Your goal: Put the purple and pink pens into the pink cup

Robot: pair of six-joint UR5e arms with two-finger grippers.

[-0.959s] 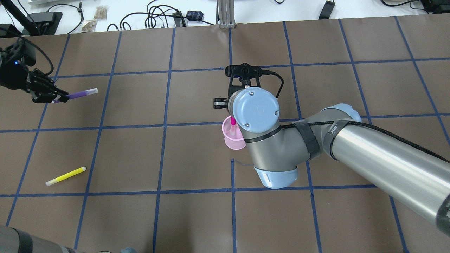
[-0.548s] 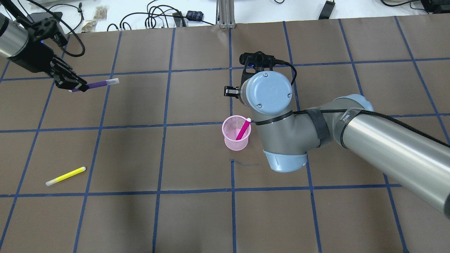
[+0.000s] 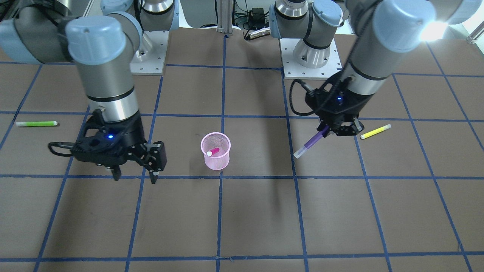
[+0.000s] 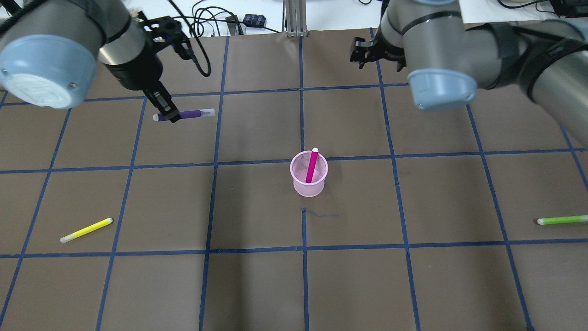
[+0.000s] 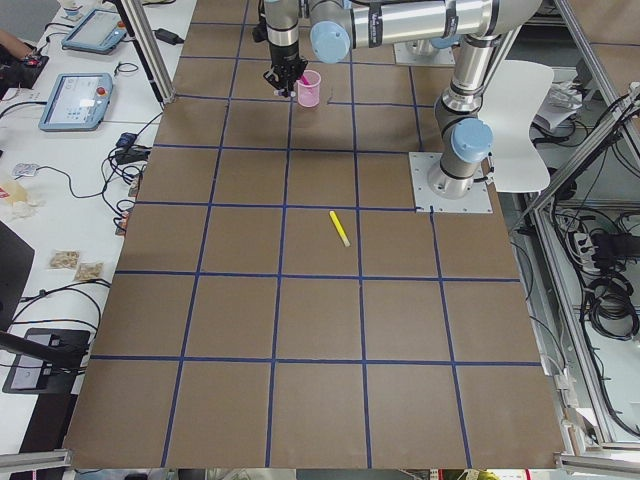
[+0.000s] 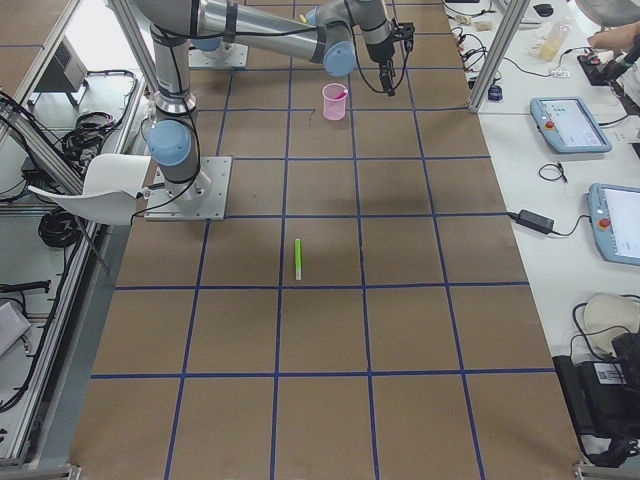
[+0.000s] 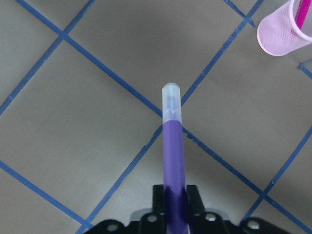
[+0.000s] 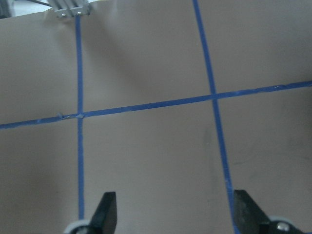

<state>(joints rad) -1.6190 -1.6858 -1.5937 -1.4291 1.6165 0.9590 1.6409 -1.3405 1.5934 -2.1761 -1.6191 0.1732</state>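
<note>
Left gripper (image 4: 167, 115) clamps purple pen (image 4: 189, 113), axis pointing rightward. Pink cup (image 4: 308, 187) stands well apart on that side. Right gripper (image 3: 135, 178) gapes, empty.

The right gripper (image 3: 134, 178) has pulled away from the pink cup (image 4: 308, 187), jaws apart, leaving the pink pen (image 4: 312, 165) leaning inside. The left gripper (image 4: 167, 115) has carried the purple pen (image 4: 190, 113) nearer the cup.
</note>
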